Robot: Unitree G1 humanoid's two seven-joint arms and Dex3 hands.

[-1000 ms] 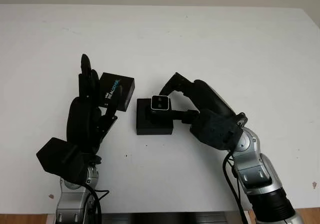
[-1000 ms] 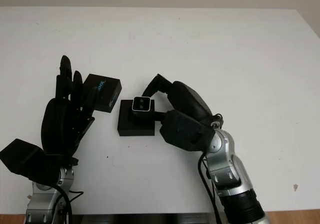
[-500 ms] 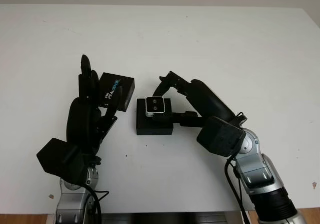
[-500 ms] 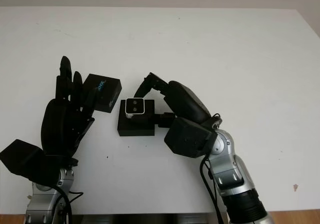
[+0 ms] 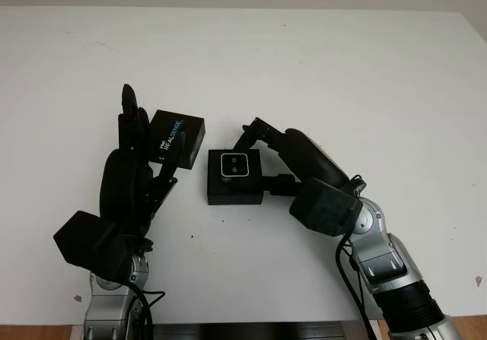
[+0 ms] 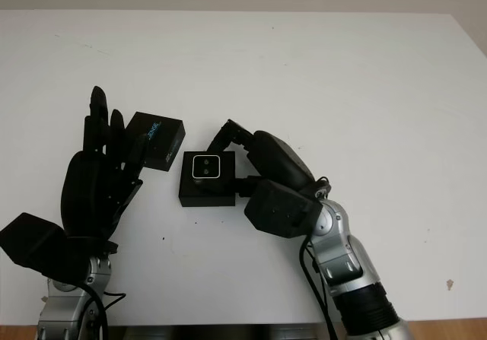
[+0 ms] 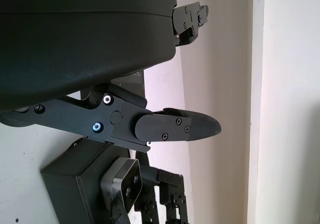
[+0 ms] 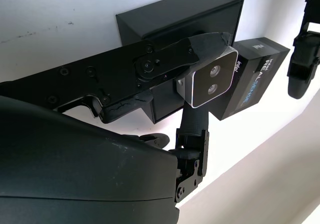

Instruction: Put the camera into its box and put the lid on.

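A small silver-faced camera [image 5: 235,165] sits over the open black box [image 5: 234,191] at mid-table, its lens face turned upward. My right hand [image 5: 256,156] is shut on the camera, one finger [image 8: 175,58] across its top edge and another under it. The black lid [image 5: 177,138], printed with RealSense lettering, stands tilted just left of the box. My left hand [image 5: 139,148] is open and upright beside the lid, its fingers [image 7: 175,126] close to it. In the left wrist view the box [image 7: 70,184] and camera [image 7: 122,184] appear below the hand.
The white table [image 5: 342,74] stretches far behind and to the right of the box. Its front edge lies near both forearms.
The right hand has levelled the lens-up camera a little and lowered it onto the box. The left hand and lid have stayed put.
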